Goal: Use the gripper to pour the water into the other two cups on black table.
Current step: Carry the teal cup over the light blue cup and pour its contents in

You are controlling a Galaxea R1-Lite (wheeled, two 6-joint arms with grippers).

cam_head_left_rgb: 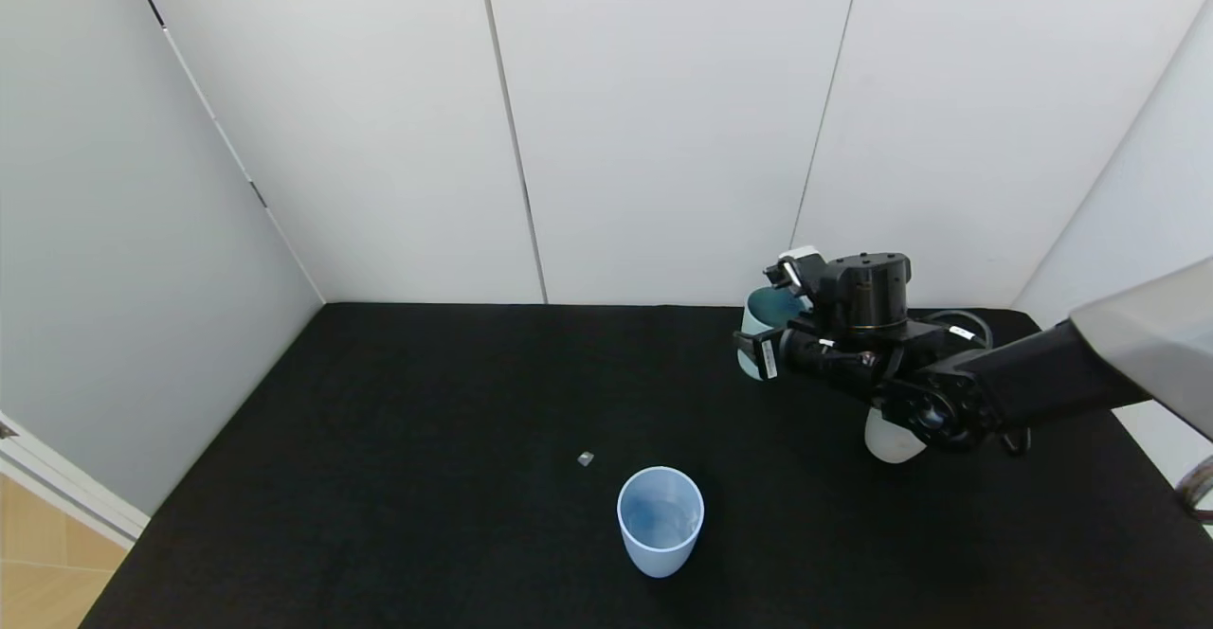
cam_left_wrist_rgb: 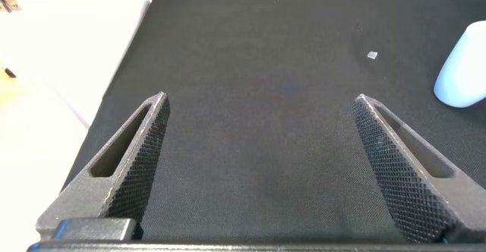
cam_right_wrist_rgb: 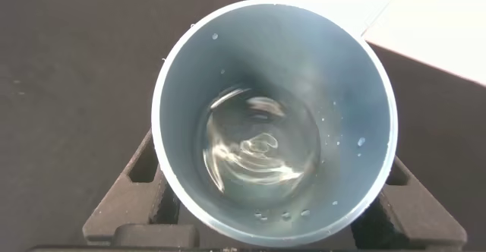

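Observation:
My right gripper (cam_head_left_rgb: 764,343) is shut on the teal-green cup (cam_head_left_rgb: 769,312) and holds it upright above the black table (cam_head_left_rgb: 426,402) at the back right. In the right wrist view the teal-green cup (cam_right_wrist_rgb: 273,115) holds swirling water (cam_right_wrist_rgb: 258,149), and the gripper (cam_right_wrist_rgb: 275,206) has a finger on each side of it. The cream cup (cam_head_left_rgb: 889,440) stands on the table just below the right arm, partly hidden by it. The pale blue cup (cam_head_left_rgb: 660,520) stands at the front middle with a sheen of water inside. My left gripper (cam_left_wrist_rgb: 262,99) is open and empty over bare table; the blue cup (cam_left_wrist_rgb: 465,66) shows beyond it.
A tiny grey bit (cam_head_left_rgb: 585,458) lies on the table just left of the blue cup; it also shows in the left wrist view (cam_left_wrist_rgb: 372,55). White panel walls (cam_head_left_rgb: 663,136) close in the table at the back and sides.

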